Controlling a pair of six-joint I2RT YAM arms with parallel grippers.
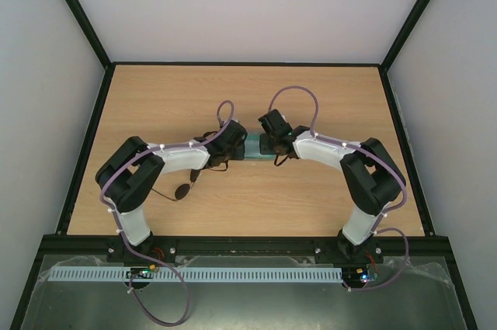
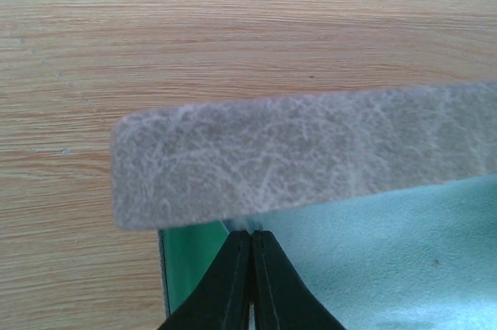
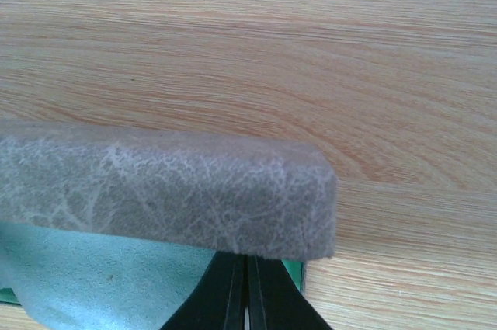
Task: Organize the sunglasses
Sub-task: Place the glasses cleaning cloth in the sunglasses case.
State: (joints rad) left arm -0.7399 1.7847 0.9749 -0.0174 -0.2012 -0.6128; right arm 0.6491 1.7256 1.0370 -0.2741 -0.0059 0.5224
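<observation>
Both are pressed together: my left end effector [image 2: 250, 241] and right end effector [image 3: 247, 262] sit at opposite ends of the grey case [image 2: 295, 155]. The sunglasses [image 1: 183, 189] lie left of it, toward my bases. My elbows splay outward.

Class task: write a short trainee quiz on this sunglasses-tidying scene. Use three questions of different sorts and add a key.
1. True or false: the sunglasses lie inside the grey case.
2. Multiple choice: how do the left gripper and the right gripper stand? A both open; B both shut; C only the left open.
3. Short answer: on which side of the table, the robot's left or right, do the sunglasses lie?
Key: 1 false; 2 B; 3 left.
</observation>
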